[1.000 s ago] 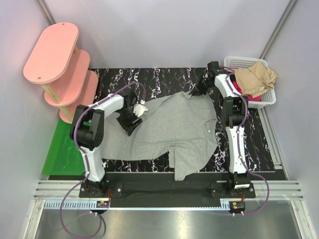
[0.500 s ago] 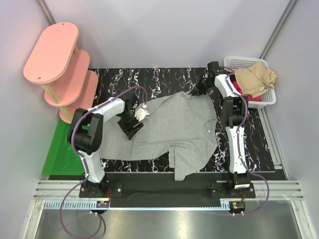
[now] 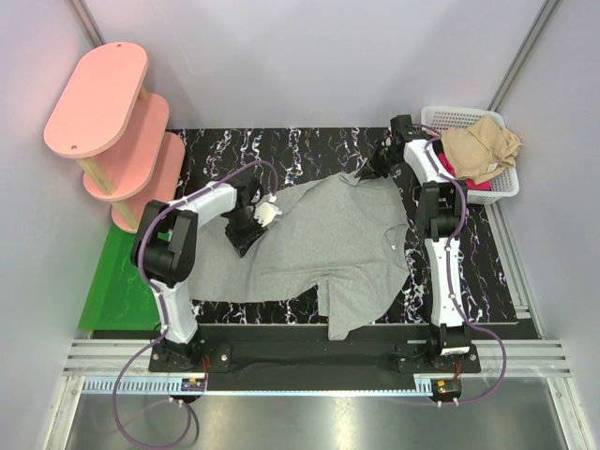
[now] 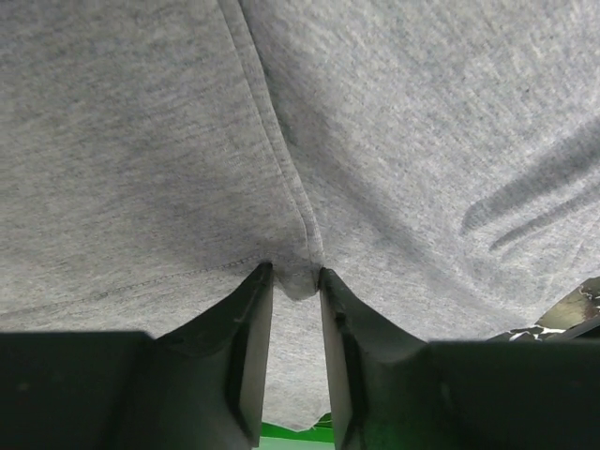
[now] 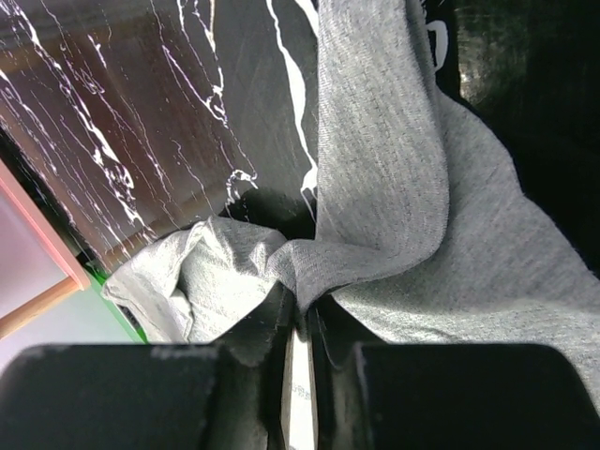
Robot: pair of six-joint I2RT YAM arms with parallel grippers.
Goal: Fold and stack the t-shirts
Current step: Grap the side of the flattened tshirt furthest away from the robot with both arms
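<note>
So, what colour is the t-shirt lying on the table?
The t-shirt is plain heather grey, with no print. The left wrist view shows it best.

The left gripper [image 4: 292, 277], its jaws pinched on a seam of the grey t-shirt [image 3: 328, 244], has shifted slightly toward the near edge of the desk [image 3: 309, 150] over the past second. The white plastic part on it has come down with it. The left arm [image 3: 169, 239] swung its elbow outward to the left half a second ago and has since drawn part of the way back in.
</note>
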